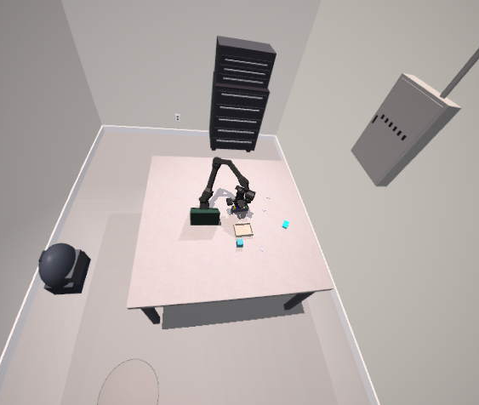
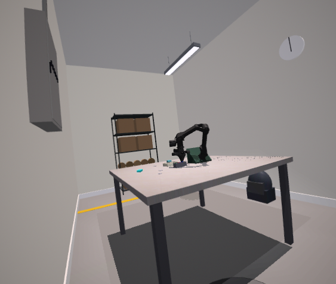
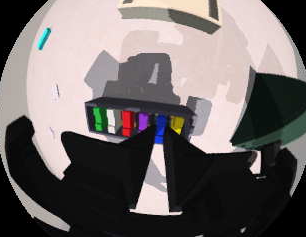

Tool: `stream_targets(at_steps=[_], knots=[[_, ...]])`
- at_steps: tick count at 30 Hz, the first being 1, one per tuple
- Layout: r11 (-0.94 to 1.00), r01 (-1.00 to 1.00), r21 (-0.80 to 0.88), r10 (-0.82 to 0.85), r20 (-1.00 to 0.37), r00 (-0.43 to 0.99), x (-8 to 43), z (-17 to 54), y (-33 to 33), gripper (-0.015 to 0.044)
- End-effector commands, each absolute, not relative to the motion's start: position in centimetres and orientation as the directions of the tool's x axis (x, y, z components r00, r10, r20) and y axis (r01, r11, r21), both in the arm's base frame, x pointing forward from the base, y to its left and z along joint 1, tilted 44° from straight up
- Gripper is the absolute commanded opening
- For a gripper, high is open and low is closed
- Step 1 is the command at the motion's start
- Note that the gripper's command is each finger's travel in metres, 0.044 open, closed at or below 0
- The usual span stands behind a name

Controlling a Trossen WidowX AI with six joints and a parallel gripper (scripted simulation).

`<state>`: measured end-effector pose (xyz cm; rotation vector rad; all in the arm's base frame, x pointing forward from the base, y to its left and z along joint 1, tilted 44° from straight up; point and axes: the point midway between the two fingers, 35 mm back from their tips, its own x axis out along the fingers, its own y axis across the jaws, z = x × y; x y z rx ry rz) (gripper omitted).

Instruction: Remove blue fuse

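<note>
The dark fuse block (image 1: pixel 240 210) (image 2: pixel 179 164) (image 3: pixel 140 104) stands on the table. My gripper (image 2: pixel 182 161) (image 3: pixel 160 129) is shut on the blue fuse (image 3: pixel 160 124), which stands upright in its place in the block. The fingertips are at the fuse's near, upper end, close to the purple fuse (image 3: pixel 143 122) and the yellow fuse (image 3: pixel 178 124). Any small gap to these is too fine to tell. The red fuse (image 3: pixel 127 122), white fuse (image 3: pixel 111 118) and green fuse (image 3: pixel 99 119) stand farther left. The empty tray (image 1: pixel 243 236) (image 3: pixel 167 18) lies beyond the block.
A dark green box (image 1: pixel 204 217) (image 3: pixel 280 109) stands right of the block in the wrist view. One turquoise block (image 1: pixel 285 224) (image 2: pixel 139 170) (image 3: pixel 44 39) lies off to the side. Another turquoise block (image 1: pixel 240 243) is beyond the tray. Several small white pieces lie on the table.
</note>
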<state>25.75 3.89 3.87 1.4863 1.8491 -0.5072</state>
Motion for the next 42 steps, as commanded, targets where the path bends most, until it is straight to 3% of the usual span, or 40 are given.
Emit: stream_targets(at_steps=[1,42], knots=[[0.270,0.955,0.126,0.679,-0.728,-0.096,25.8,4.1,3.7,0.0000],[0.267,0.956,0.123,0.681,-0.726,-0.097,26.0,5.5,2.3,0.0000]])
